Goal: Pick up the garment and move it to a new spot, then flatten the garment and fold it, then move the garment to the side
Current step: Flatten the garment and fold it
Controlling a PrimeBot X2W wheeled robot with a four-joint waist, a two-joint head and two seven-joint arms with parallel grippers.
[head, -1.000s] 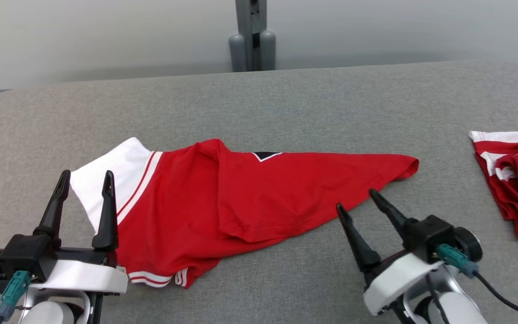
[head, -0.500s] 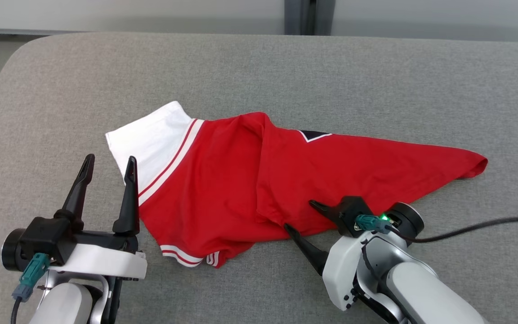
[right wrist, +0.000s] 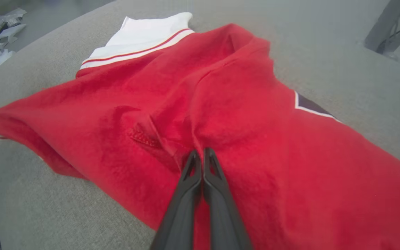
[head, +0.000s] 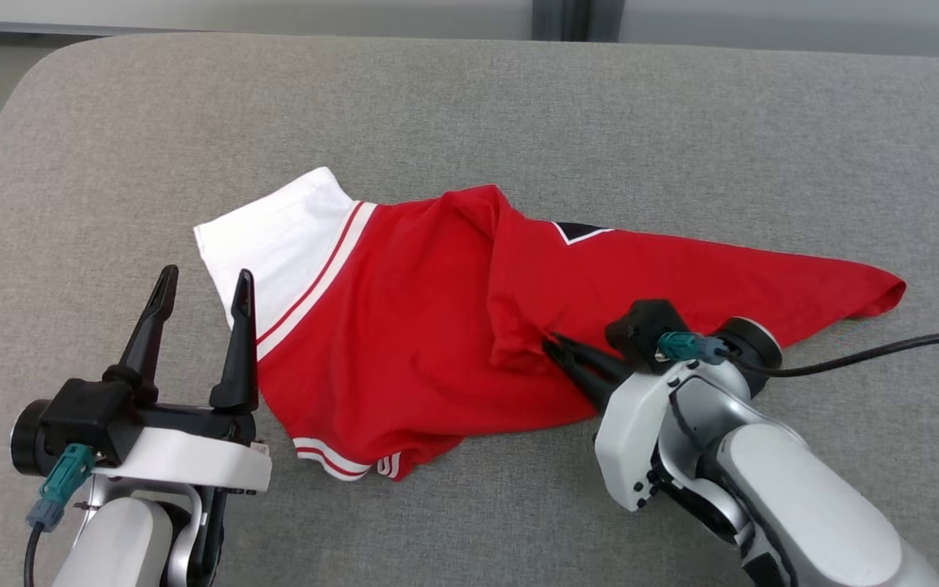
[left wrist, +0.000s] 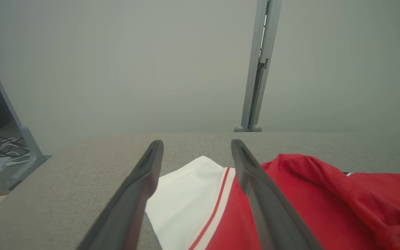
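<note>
**newbie:** Where's the shirt [head: 404, 326] at, and what's each pincer doing?

**old_hand:** The shirt lies crumpled across the middle of the grey counter [head: 518, 106]. Its white sleeve [head: 274, 232] points toward the robot's left and the red tail runs off to its right. The right pincer [head: 553, 344] is clenched on a pinch of red cloth at the near edge of the folded-over layer, roughly mid-shirt. In the wrist view its fingers are pressed together with fabric puckered at the tips. The left pincer [head: 206, 277] is spread wide, holds nothing, and hovers just beside the sleeve.

**newbie:** So this is the pick-up bit. Any tips for doing it right?

**old_hand:** I'd say so, yeah, nothing's flattened or folded yet. Lift straight up and slow at first, so you can see whether the pinch caught one layer or both. I can't tell from here how deep the bite goes. A one-point grab mid-shirt will let it hang like a rag, so get it fully clear of the counter before carrying it over, or the tail drags and twists. Set it down tail first and let it lay itself out. The left pincer could take the sleeve to help, but that's just my guess.
</note>
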